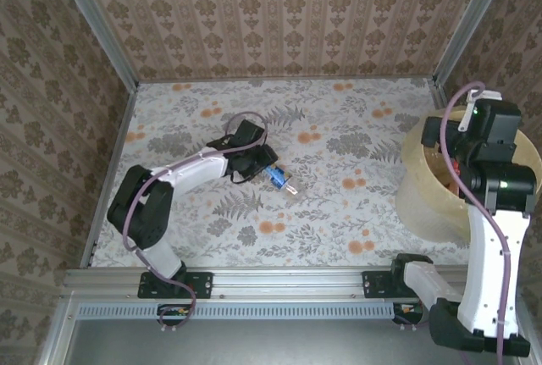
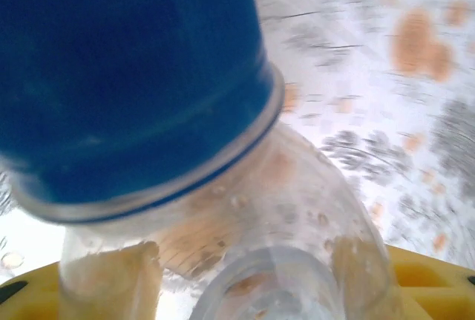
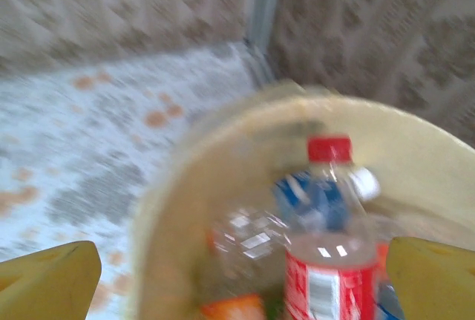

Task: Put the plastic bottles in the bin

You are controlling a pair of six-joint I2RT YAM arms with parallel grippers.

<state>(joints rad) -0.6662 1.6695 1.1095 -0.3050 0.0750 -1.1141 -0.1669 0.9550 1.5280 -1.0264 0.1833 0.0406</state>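
A clear plastic bottle [image 1: 278,179] with a blue label is held in my left gripper just above the flowered table, near the centre. My left gripper [image 1: 258,164] sits over it. In the left wrist view its blue label [image 2: 126,75] is close up, and my left gripper [image 2: 237,275] is shut on the clear body, one finger against each side. My right gripper [image 3: 245,260] hangs open above the pale-yellow bin [image 3: 223,127], holding nothing. Below it in the bin a red-labelled, red-capped bottle [image 3: 330,260] shows among a blue-labelled bottle [image 3: 312,197] and a crushed clear one [image 3: 249,234].
The bin [image 1: 423,204] stands at the table's right edge, with the right arm [image 1: 487,238] rising beside it. Patterned walls close the table at the back and sides. Bare flowered tabletop [image 1: 356,145] stretches between the left gripper and the bin.
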